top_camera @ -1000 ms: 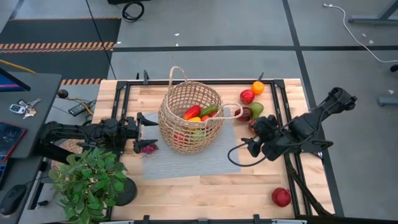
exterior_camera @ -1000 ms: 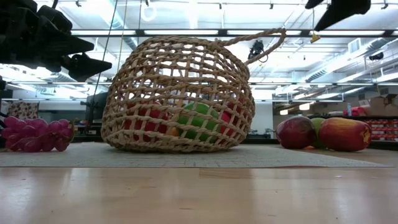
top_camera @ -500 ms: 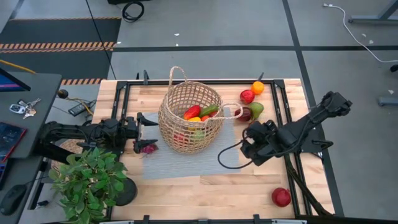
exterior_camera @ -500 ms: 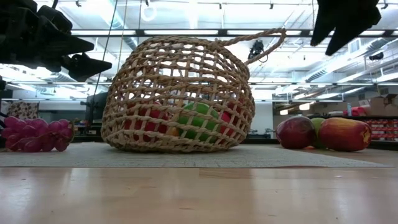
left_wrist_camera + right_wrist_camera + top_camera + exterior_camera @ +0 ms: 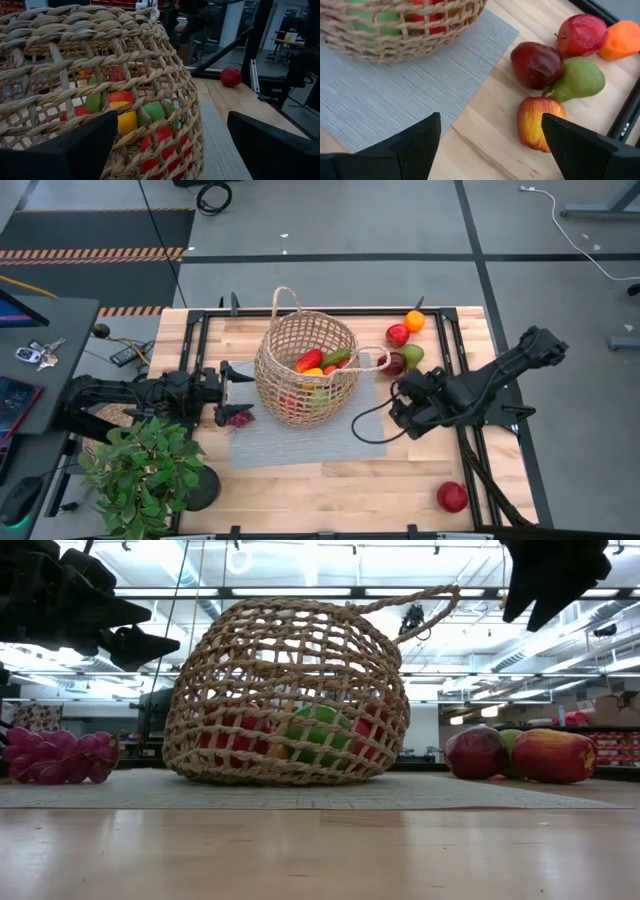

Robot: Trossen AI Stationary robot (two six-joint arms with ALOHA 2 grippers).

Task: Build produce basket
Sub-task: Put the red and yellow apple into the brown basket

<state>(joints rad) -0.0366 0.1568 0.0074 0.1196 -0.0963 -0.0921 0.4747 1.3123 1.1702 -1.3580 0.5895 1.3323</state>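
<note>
The woven basket rests on a grey mat with peppers and other produce inside. To its right on the wood lie a dark-red fruit, a green pear, a red-yellow apple, a red apple and an orange. My right gripper hangs open above these, tipped downward, touching nothing. My left gripper stands open and level at the basket's left side, beside purple grapes. Another red apple lies near the front right corner.
A potted green plant stands at the near left corner. Black frame rails run along the table's edges. A dark cable loop from the right arm hangs over the mat's right end.
My right gripper has sunk toward the fruits right of the basket and tipped further downward, staying open. Its cable loop has swung along over the mat. The basket and fruits have kept still.
</note>
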